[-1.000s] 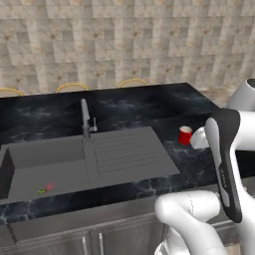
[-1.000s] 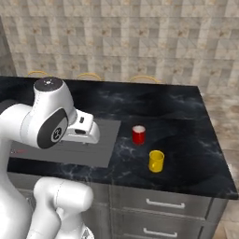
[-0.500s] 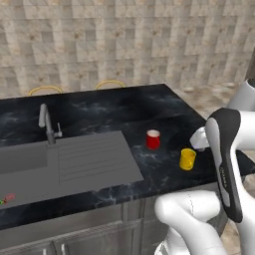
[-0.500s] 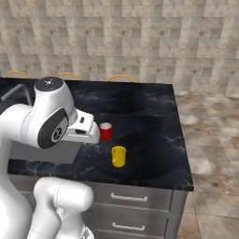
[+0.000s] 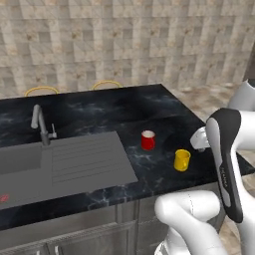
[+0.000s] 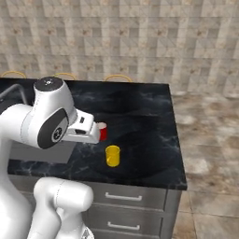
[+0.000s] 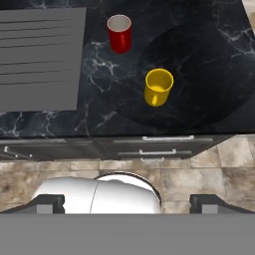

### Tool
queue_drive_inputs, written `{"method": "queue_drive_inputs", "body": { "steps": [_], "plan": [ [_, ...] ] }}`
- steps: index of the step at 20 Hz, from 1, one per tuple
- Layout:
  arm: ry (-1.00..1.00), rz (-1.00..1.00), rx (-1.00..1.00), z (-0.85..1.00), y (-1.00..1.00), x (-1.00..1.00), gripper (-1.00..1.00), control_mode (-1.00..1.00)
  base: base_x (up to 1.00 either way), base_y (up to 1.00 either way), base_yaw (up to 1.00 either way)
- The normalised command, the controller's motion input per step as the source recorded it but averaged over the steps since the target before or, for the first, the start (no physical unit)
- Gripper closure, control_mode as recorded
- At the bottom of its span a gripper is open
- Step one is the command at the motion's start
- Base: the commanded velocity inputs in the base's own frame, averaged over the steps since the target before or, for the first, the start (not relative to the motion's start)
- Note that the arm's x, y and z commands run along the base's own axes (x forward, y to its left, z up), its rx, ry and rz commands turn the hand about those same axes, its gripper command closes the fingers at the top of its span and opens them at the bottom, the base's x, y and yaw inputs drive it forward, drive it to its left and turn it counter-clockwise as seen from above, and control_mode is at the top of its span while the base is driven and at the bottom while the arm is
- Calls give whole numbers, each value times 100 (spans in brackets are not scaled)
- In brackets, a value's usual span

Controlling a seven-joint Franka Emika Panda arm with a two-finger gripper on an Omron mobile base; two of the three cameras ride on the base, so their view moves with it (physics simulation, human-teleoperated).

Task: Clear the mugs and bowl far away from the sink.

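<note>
Hand (image 7: 127,205) is hanging spread wide and released, gripping nothing, its two dark fingertips (image 7: 49,204) showing far apart at the bottom of the hand view. Ahead of it, past the desk (image 7: 199,60) edge, the yellow mug (image 7: 158,87) is standing upright with its mouth up, nearest the hand; the red mug (image 7: 119,33) is standing upright farther out and a little left, apart from the yellow one. The sink's (image 5: 60,162) ribbed drainboard is lying left of both mugs, its ribs running across the hand view.

The left base view is showing what the hand view is not: the basin, the grey faucet (image 5: 41,124) and a small red thing (image 5: 4,197) inside the basin. The right base view is showing the yellow mug in full near the desk's front edge, with the red mug partly hidden behind the arm, and drawers (image 6: 135,210) below. A handle on the yellow mug is showing in the hand view; a handle on the red mug is too small to tell.
</note>
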Motion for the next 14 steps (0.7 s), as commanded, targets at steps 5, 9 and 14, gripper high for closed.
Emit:
{"method": "queue_drive_inputs", "body": {
  "steps": [5, 9, 14],
  "plan": [
    [0, 0, 0, 0, 0, 0, -100, 100, 0, -55, 26],
    [0, 6, 0, -1, -5, 0, -100, -100, 0, -28, 23],
    [0, 3, -3, -10, -2, 0, -100, -100, 0, 0, 0]
  ]
}}
